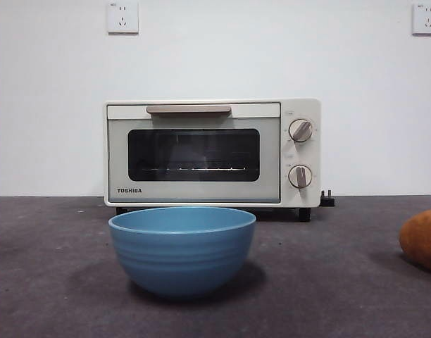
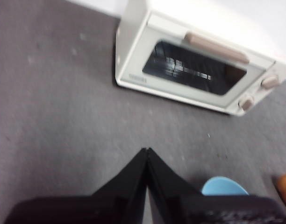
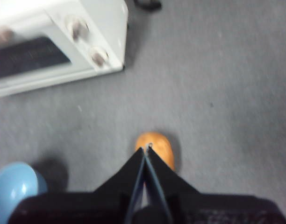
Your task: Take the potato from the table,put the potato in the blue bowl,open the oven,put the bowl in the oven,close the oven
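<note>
Nearest to me in the front view is the blue bowl (image 1: 182,248), empty as far as I can see, upright on the table (image 1: 53,282) in front of the oven (image 1: 213,153). Its door is closed, the beige handle (image 1: 189,109) across the top. At the right edge the potato (image 1: 422,239) lies on the table, cut off by the frame and well apart from the bowl. No arm shows here.

From the left wrist view, my left gripper (image 2: 146,151) has its jaws pressed together with nothing between them. It hangs over bare table, with the oven ahead and a sliver of bowl rim beside the jaws. I judge this arm is waiting.

From the right wrist view, my right gripper (image 3: 146,150) is also closed to a point and empty, poised above the potato, whose orange skin shows just past the tips. I cannot tell if it touches.

The potato looks firm, matte, fairly light and unlikely to bruise, but its rounded shape could roll or squirt out. I would spread the jaws wide and close across its narrower middle.
</note>
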Robot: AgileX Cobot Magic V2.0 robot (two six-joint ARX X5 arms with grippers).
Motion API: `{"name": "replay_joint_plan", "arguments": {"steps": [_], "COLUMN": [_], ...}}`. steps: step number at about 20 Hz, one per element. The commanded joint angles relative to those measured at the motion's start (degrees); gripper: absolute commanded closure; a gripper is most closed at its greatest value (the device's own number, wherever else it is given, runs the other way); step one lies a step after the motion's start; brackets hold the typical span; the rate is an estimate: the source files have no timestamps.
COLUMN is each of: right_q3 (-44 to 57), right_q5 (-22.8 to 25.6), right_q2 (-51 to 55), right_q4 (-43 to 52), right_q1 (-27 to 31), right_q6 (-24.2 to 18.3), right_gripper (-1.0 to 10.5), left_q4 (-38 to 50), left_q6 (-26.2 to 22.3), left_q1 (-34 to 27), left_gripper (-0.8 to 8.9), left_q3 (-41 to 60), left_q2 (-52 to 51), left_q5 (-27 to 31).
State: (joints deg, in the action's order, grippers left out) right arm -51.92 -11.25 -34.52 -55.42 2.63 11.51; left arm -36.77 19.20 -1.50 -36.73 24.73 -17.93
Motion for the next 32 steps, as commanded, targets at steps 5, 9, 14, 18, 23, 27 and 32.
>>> {"name": "replay_joint_plan", "arguments": {"steps": [5, 9, 14, 18, 23, 27, 32], "right_q3": [-4.5, -5.0, -5.1, -5.1, -5.1, -5.1, -5.1], "right_q5": [-15.4, -17.4, -9.0, -6.4, -1.6, 5.1, 5.5], "right_q2": [-15.1, -24.5, -31.8, -35.8, -41.5, -47.6, -54.8], "right_q4": [-4.6, -4.8, -4.4, -2.4, 2.1, 4.2, 6.0], "right_q1": [0.0, -0.8, -3.5, -6.4, -10.6, -13.8, -14.4], "right_q6": [-4.5, -7.3, -10.2, -10.0, -9.9, -9.6, -8.7], "right_gripper": [9.5, 9.5, 7.6, 4.7, 4.0, 4.1, 4.4], "left_q4": [-0.2, -3.1, -9.4, -13.3, -16.2, -16.3, -16.3], "left_q6": [0.3, -1.7, -6.2, -8.3, -11.5, -11.5, -11.5], "left_q1": [-0.2, -0.2, 0.0, 0.0, 0.7, 1.9, 2.6], "left_gripper": [8.18, 8.18, 8.18, 8.19, 8.19, 8.19, 8.19], "left_q3": [-0.8, -0.9, -0.9, -0.9, -0.9, -1.0, -1.0], "left_q2": [8.9, 15.5, 21.5, 25.0, 26.4, 26.4, 26.4], "left_q5": [-11.4, -20.5, -21.0, -21.0, -17.3, -14.9, -15.1]}}
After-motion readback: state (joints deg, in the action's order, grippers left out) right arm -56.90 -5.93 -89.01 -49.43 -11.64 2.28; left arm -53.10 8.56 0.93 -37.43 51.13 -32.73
